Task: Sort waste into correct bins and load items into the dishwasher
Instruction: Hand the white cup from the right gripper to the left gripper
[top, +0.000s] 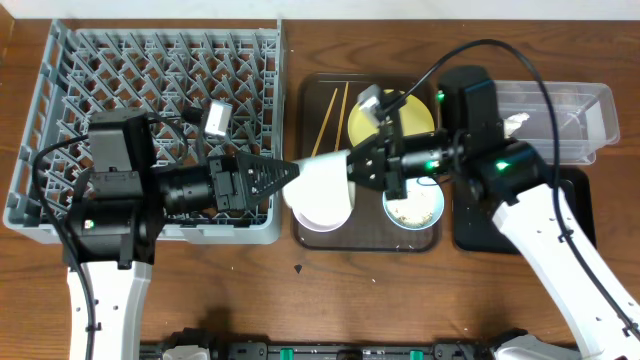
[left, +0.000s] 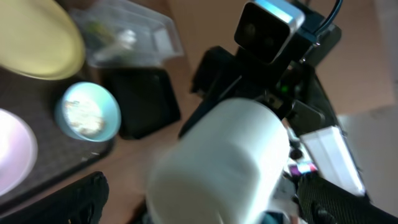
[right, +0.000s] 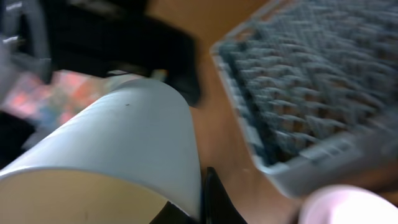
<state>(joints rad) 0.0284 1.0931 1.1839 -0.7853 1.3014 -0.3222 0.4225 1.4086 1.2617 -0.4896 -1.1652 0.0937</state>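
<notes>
Small white cup (top: 325, 170) hangs tilted in the air above the left edge of a dark brown serving tray (top: 365, 238), between two robot arms. The right gripper (top: 352, 165) is clamped on the cup's rim. The left gripper (top: 292, 175) has its jaws spread wide, one finger (left: 81, 199) on each side of the cup. Everything sits on a brown wooden plank table (top: 300, 300), which has one small dark speck near the front.

A large grey dish rack (top: 150, 60) with upright pegs fills the table's left side. On the brown tray lie thin wooden chopsticks (top: 328, 118), a yellow plate (top: 415, 112), a white-pinkish bowl (top: 322, 212) just below the cup, and a light blue bowl (top: 413, 205) holding whitish food scraps. At the far right stands a clear plastic tub (top: 560, 110) with a crumpled white tissue (top: 515, 123) inside. In front of the tub is a shallow black tray (top: 470, 225), partly hidden by the right arm. Both wrist views are blurred.
</notes>
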